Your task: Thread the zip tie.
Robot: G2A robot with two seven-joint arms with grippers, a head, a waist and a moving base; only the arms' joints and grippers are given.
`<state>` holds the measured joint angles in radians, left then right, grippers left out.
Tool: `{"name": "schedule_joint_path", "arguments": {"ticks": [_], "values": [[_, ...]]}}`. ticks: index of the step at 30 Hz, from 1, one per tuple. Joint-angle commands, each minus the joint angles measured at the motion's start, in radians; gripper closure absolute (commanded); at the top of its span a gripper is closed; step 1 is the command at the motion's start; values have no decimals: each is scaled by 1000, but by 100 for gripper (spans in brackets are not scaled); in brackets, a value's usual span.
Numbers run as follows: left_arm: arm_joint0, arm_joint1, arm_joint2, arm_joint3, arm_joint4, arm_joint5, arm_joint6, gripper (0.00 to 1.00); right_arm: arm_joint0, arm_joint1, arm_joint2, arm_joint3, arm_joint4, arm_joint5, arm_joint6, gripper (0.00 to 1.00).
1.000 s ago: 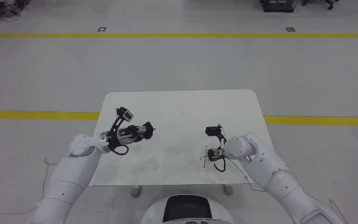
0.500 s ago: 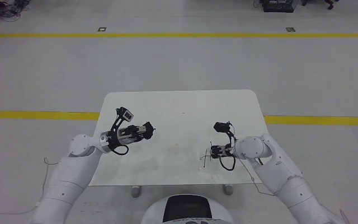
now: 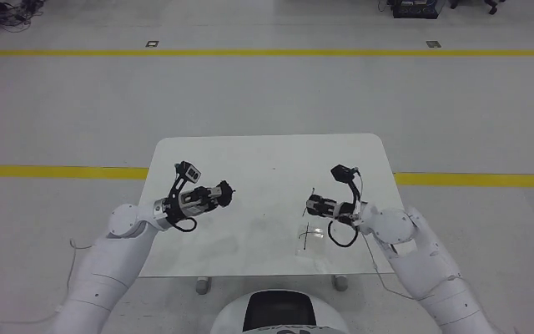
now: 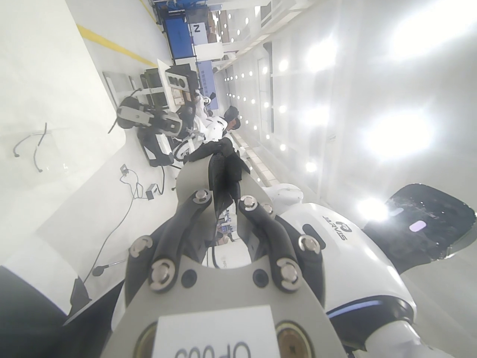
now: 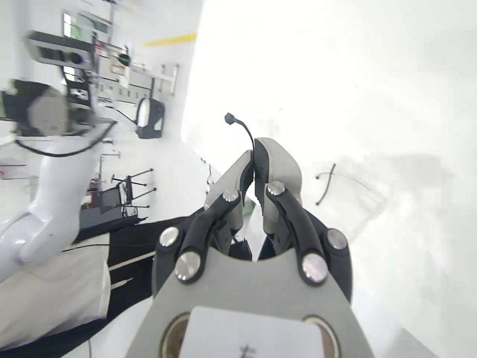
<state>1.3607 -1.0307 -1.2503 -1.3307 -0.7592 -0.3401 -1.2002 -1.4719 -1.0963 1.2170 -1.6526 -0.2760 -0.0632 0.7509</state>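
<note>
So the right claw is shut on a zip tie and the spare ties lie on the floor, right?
Not the floor: the spare ties lie on the table, as the right wrist view shows. The right claw is indeed shut on a zip tie.

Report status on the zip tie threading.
Right gripper shut on zip tie, head end poking past the fingers. Left gripper shut on something black. Spare ties lie on the table; nothing between the grippers.

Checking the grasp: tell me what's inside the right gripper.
A black zip tie is pinched in the right gripper; its head end curves out beyond it. The clamped length is hidden.
</note>
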Motion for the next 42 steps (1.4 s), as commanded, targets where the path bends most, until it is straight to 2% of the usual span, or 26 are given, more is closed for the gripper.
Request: {"name": "schedule_joint_path", "arguments": {"ticks": [1,4,7,14,16,17,18,22,24,27,30,33,42], "values": [[8,-6,5,-14,48,0,19,100,-29,0,12,-31,28,-31,-55,100],[32,-18,14,-21,97,0,57,100,-63,-2,4,-66,51,-72,-94,100],[40,-29,19,-35,109,0,65,100,-71,-1,-4,-77,24,-84,-104,100],[40,-29,19,-35,109,0,65,100,-71,-1,-4,-77,24,-84,-104,100],[40,-29,19,-35,109,0,65,100,-73,-1,-1,-88,12,-99,-133,100],[44,-31,18,-42,96,0,101,100,-85,-2,7,-104,27,-120,-174,100],[57,-33,19,-59,96,0,129,100,-105,-2,18,-125,30,-156,-220,100],[121,-43,7,-133,172,0,219,100,-193,2,49,-192,-51,-230,-374,100],[155,-52,7,-172,218,0,253,100,-235,2,53,-226,-73,-249,-425,100],[184,-62,6,-204,312,0,303,100,-274,3,54,-258,-109,-270,-476,100],[208,-76,7,-222,332,0,337,100,-300,2,41,-285,-138,-277,-510,100],[212,-88,-2,-233,344,0,350,100,-302,2,23,-292,-161,-277,-521,100],[213,-89,-1,-231,342,4,355,100,-302,2,23,-292,-161,-277,-521,100]]}}
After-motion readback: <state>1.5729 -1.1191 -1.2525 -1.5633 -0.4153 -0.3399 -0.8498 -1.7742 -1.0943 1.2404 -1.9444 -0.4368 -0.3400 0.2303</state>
